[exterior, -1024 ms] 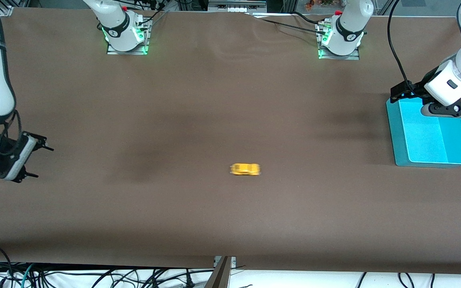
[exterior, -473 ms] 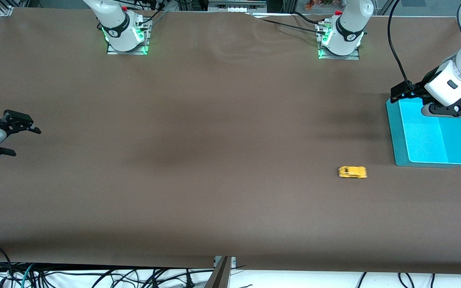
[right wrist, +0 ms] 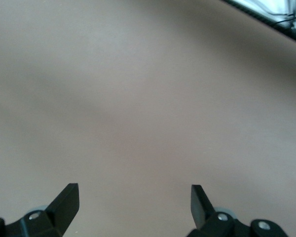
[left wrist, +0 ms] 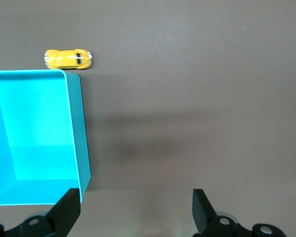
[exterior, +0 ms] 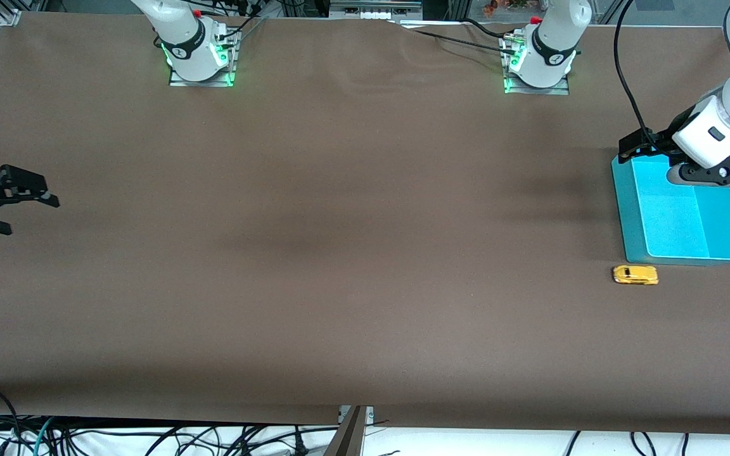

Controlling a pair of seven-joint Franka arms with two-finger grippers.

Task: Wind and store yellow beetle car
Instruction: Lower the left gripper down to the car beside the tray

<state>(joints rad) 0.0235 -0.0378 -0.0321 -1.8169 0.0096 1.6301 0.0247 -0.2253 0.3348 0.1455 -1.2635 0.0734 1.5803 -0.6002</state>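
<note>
The yellow beetle car point(exterior: 635, 275) stands on its wheels on the brown worktop point(exterior: 339, 253), toward the left arm's end, just beside the corner of the cyan tray point(exterior: 625, 215) that lies nearest the front camera; it is nearer to that camera than the tray, and no gripper touches it. In the left wrist view the yellow beetle car point(left wrist: 68, 59) lies lengthwise along the outside of the tray wall point(left wrist: 79, 133), close to it; whether the two touch cannot be told. The left gripper point(exterior: 647, 149) hangs over the tray's edge farthest from the front camera, its fingers point(left wrist: 66, 210) spread wide apart and holding nothing. The right gripper point(exterior: 23, 206) hangs over the bare worktop at the right arm's end, well apart from the car, its fingers point(right wrist: 66, 200) likewise wide apart and empty.
</note>
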